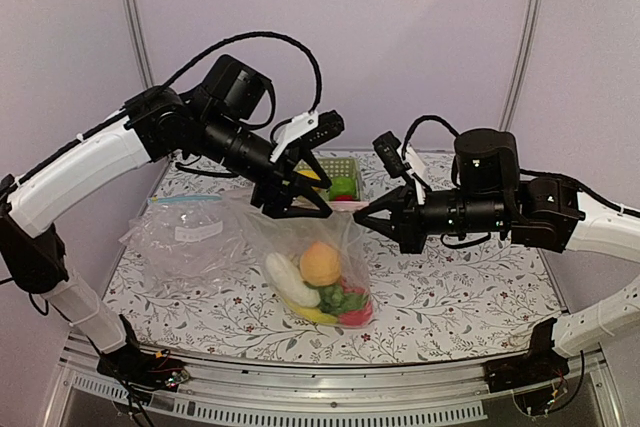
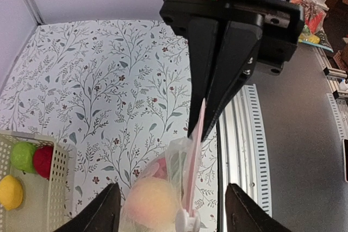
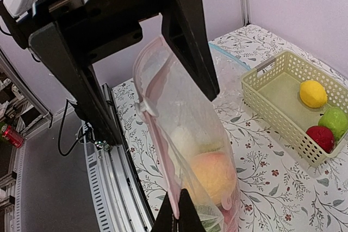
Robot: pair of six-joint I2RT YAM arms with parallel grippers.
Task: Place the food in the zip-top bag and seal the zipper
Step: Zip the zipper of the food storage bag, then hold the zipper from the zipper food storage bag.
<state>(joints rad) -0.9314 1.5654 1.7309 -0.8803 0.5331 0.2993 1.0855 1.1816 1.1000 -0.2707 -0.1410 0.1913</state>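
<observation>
The zip-top bag hangs above the table with food in it: an orange peach, a white oblong piece, green grapes, a banana and a red apple. My right gripper is shut on one end of the pink zipper and holds the bag up. My left gripper is open. Its fingers stand apart on either side of the white slider at the other end of the zipper and do not touch it.
A cream basket at the back holds a lemon, a green fruit and a red one. A second clear bag with a blue strip lies at the left. The table's metal front rail runs near the hanging bag.
</observation>
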